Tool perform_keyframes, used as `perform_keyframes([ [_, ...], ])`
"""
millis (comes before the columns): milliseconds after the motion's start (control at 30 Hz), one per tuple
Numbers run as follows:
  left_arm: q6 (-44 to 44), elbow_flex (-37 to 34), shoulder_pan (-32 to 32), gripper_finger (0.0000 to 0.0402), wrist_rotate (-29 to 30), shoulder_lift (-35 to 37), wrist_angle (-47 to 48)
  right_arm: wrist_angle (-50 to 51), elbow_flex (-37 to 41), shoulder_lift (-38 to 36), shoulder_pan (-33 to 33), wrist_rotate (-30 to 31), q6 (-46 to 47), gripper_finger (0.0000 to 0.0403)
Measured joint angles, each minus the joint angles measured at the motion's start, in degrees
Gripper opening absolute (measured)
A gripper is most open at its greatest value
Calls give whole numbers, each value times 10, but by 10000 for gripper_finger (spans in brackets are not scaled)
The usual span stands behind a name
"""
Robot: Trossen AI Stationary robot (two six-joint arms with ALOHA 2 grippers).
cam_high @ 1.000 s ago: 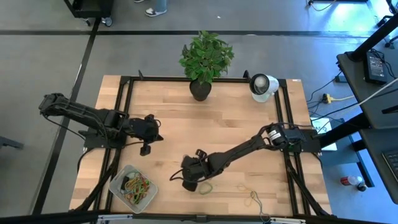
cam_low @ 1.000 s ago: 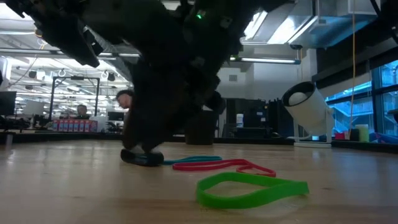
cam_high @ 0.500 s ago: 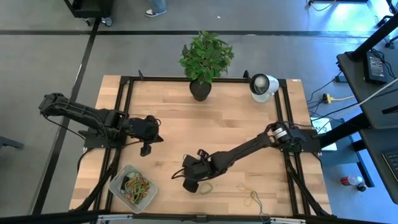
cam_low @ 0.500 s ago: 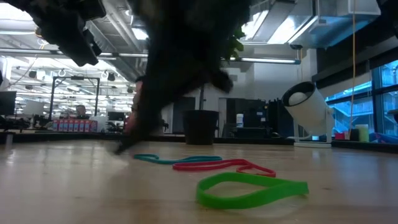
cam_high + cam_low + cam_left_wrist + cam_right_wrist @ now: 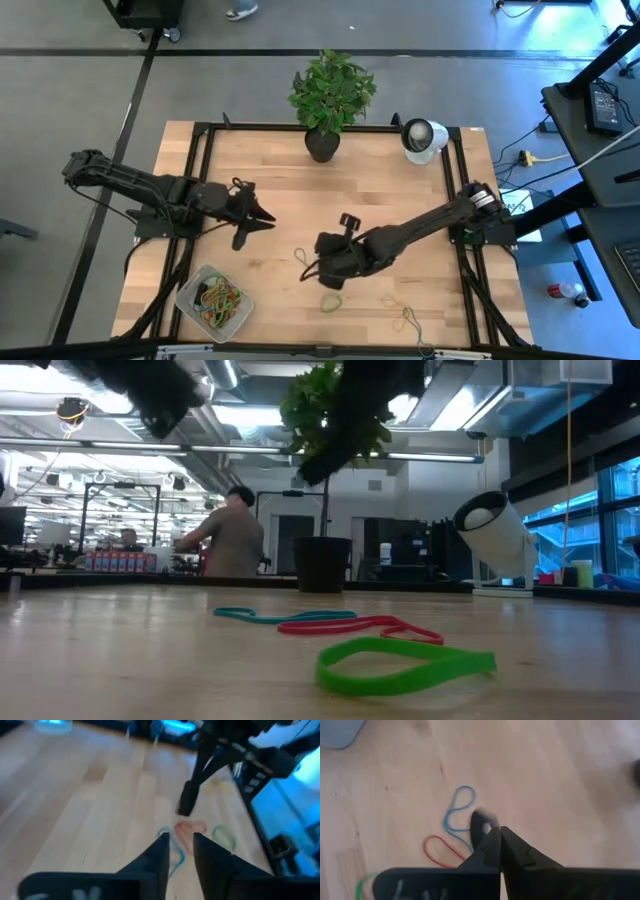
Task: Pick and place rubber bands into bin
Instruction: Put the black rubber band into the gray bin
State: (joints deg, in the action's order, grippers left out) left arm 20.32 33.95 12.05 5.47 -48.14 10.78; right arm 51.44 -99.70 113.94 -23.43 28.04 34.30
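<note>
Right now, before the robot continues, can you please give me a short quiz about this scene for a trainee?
1. True or false: the bin already holds some rubber bands.
2. Three loose bands lie in a row in the low view. Which one is nearest to that camera? A) red B) green C) blue
3. Is the right gripper open or shut?

Key:
1. True. Several coloured bands lie inside it.
2. B. The green band is in front, with the red one and the blue one behind it.
3. Shut. Its fingers meet in the right wrist view.
</note>
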Motion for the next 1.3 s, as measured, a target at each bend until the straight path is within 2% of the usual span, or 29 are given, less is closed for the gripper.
perform_keyframes([
  [167, 0, 0, 18, 139, 27, -12, -90, 69, 0, -34, -4, 22, -29, 1],
  [267, -6, 1, 35, 169, 49, -39, -172, 75, 0, -54, -4, 36, -60, 1],
  [333, -7, 2, 48, 183, 68, -66, -229, 73, 0, -68, -4, 41, -84, 1],
  [467, -9, 11, 64, 195, 94, -124, -281, 50, 0, -96, -1, 40, -130, 1],
  [667, -9, 61, 73, 195, 105, -219, -297, -37, 0, -109, 1, 35, -202, 1],
  [900, -40, 133, 74, 196, 96, -311, -299, -54, 0, -109, 3, 29, -228, 1],
  [1133, -35, 152, 73, 196, 87, -342, -292, -59, 0, -109, 2, 28, -228, 1],
  [1300, -31, 152, 73, 196, 136, -342, -266, -67, 0, -109, 2, 24, -227, 1],
])
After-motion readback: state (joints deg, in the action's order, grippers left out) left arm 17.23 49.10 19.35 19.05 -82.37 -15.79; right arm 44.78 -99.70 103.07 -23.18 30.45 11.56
